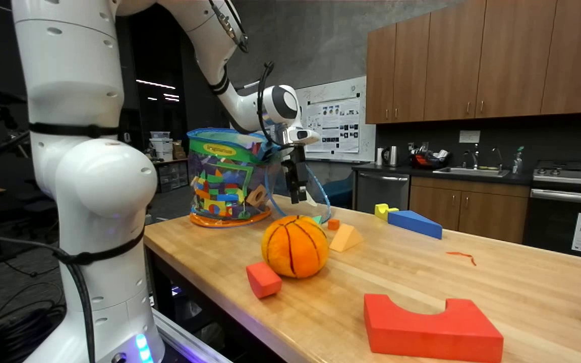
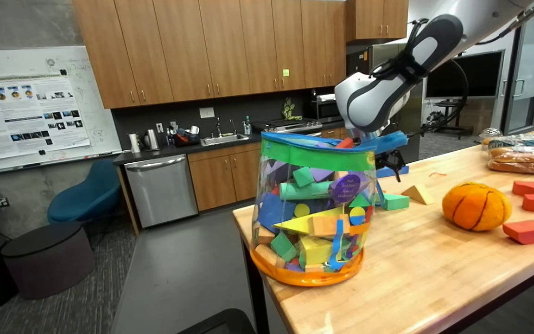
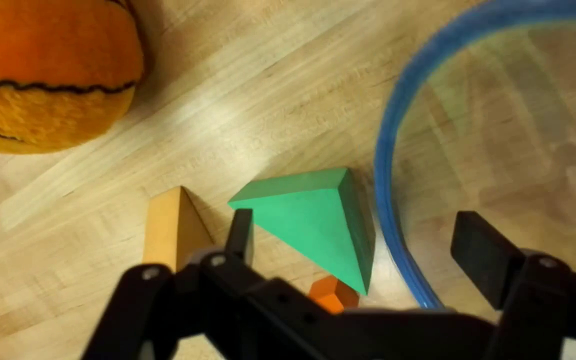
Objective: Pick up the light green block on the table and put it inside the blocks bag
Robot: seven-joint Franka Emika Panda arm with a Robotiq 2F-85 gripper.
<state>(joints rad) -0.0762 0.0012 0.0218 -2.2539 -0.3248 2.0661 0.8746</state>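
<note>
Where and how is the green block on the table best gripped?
Probably from above, pinching the green block across its middle, long slanted side to opposite corner: it lies flat, triangle face up, its side walls upright. Mind the blue rim close beside it.

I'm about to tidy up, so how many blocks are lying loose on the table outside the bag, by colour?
Large red block plus small red block: 2
Light green block: 1
Blue block: 1
Yellow block: 1
Orange block: 1
Tan block: 1
Total in view: 7
</note>
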